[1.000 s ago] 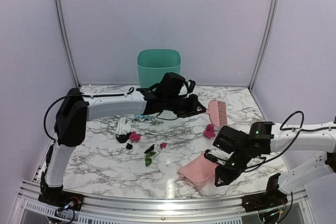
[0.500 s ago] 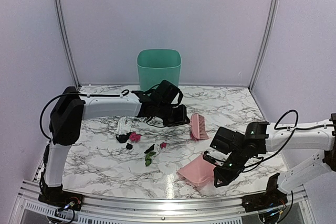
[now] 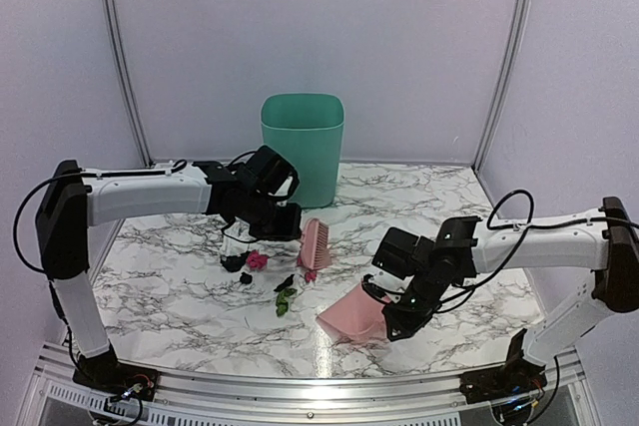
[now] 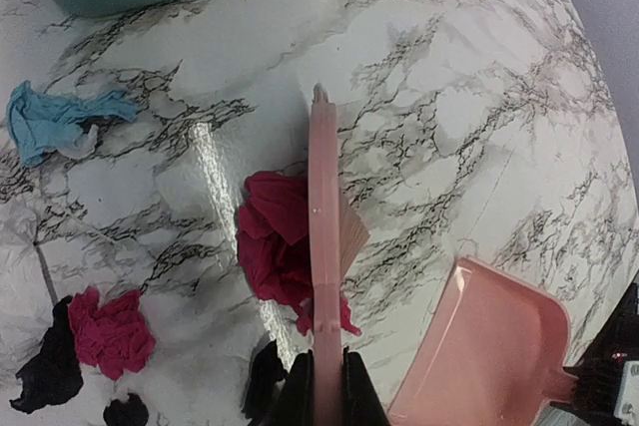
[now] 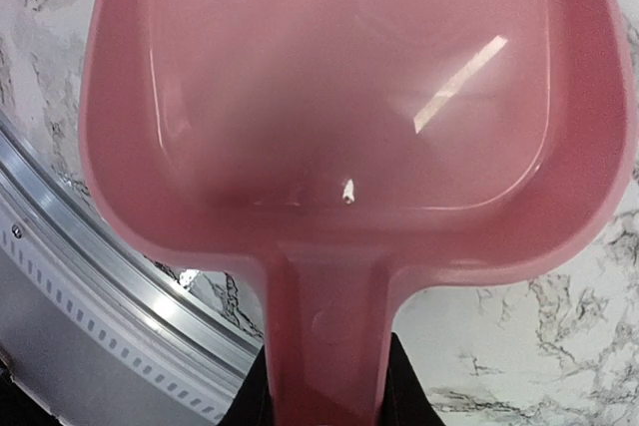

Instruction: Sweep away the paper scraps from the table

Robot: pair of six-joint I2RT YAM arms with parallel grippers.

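Left gripper (image 4: 324, 398): my fingers are closed hard on the handle of the brush (image 4: 323, 226), one on each side, with no gap showing.
Brush: my left wrist camera sees it edge-on, with its head reaching away from my fingers over the table (image 3: 180, 316).
Right gripper (image 5: 329, 391): set narrow, with both fingers pressed against the handle of the dustpan (image 5: 339, 97).
Dustpan: sits low over the table near the metal front edge (image 3: 300, 384). Its mouth faces away from my right wrist. I cannot tell whether its lip touches the table.
Scraps (image 3: 285, 291): all lie on the table in a loose group around the middle, left of the dustpan.
Big magenta scrap (image 4: 272, 246): under the brush head and touching it, with most of it on the side away from the dustpan.
Second magenta scrap (image 4: 110, 331): well left of the brush, touching a black scrap (image 4: 45, 376).
Other black scraps (image 4: 262, 378): one sits just beside my left fingers and a small one lies further left.
Green scrap (image 3: 285, 299): nearest the front edge, between the brush and my left arm's base.
Blue scrap (image 4: 55, 122): further back, near the bin (image 3: 303, 142).
Bin: upright at the far side of the table, behind the brush.
Brush to dustpan: apart, with bare table between them.
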